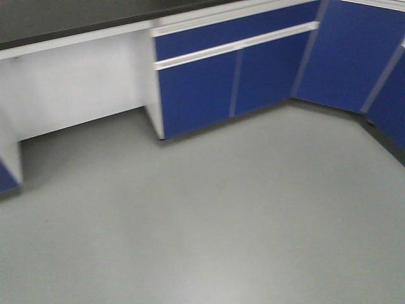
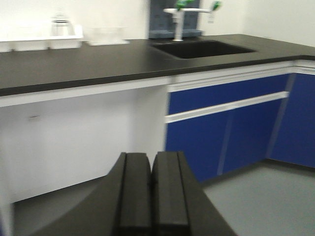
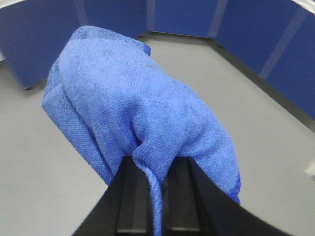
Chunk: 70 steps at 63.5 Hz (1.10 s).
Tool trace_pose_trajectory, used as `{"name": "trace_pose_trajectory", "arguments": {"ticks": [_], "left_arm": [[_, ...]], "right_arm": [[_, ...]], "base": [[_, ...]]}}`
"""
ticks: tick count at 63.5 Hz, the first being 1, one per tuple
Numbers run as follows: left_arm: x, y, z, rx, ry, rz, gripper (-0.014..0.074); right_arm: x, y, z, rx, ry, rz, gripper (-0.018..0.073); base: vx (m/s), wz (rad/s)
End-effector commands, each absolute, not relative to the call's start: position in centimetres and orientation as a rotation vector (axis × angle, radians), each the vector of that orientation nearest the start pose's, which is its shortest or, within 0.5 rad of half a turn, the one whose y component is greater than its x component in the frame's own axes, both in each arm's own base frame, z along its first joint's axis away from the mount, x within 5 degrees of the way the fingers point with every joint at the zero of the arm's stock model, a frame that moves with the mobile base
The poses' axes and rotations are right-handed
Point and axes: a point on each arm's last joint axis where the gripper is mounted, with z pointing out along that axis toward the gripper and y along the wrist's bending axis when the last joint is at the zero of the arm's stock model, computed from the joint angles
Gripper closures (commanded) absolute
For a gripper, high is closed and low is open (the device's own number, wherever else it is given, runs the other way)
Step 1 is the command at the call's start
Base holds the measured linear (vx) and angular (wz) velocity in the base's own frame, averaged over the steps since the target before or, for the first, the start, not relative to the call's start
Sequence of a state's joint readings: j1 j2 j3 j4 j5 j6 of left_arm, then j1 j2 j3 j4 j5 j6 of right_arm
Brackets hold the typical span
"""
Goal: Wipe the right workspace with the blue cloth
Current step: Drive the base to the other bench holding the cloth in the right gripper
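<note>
In the right wrist view my right gripper (image 3: 154,162) is shut on the blue cloth (image 3: 133,108). The cloth bunches up over the black fingers and hangs in the air above the grey floor (image 3: 39,187). In the left wrist view my left gripper (image 2: 151,162) is shut and empty, its two black fingers pressed together, held in the air facing the black countertop (image 2: 98,61). Neither gripper shows in the front view.
The black countertop carries a sink (image 2: 202,48) with a white tap (image 2: 178,19) and white trays (image 2: 44,42) at the back left. Blue cabinet doors (image 1: 215,88) stand below it and wrap round the right corner (image 1: 354,57). A white knee recess (image 1: 76,88) sits left of the cabinets.
</note>
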State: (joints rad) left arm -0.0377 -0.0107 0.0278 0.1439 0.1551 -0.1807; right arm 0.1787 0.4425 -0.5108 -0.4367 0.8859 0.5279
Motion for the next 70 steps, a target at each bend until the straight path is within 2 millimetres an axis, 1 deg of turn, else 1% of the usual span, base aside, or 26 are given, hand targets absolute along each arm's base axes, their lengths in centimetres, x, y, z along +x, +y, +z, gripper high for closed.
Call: {"name": "trace_pose_trajectory", "arguments": {"ticks": [1,44,70], "left_arm": [[5.68,-0.14,18.85,-0.010,1.586,-0.060,0.0602],[5.68,-0.14,18.85,-0.010,1.586,-0.060,0.0602],[5.68,-0.14,18.85,-0.010,1.586,-0.060,0.0602]], "right_arm": [[8.06,-1.61,29.83,0.201,2.120,-0.151,0.0559],[8.06,-1.61,29.83,0.201,2.120,-0.151,0.0559],[8.06,-1.61,29.83,0.201,2.120,-0.151,0.0559]], "base": [[-0.09,-0.89],[-0.03,-0.96],[0.08,-0.78]]}}
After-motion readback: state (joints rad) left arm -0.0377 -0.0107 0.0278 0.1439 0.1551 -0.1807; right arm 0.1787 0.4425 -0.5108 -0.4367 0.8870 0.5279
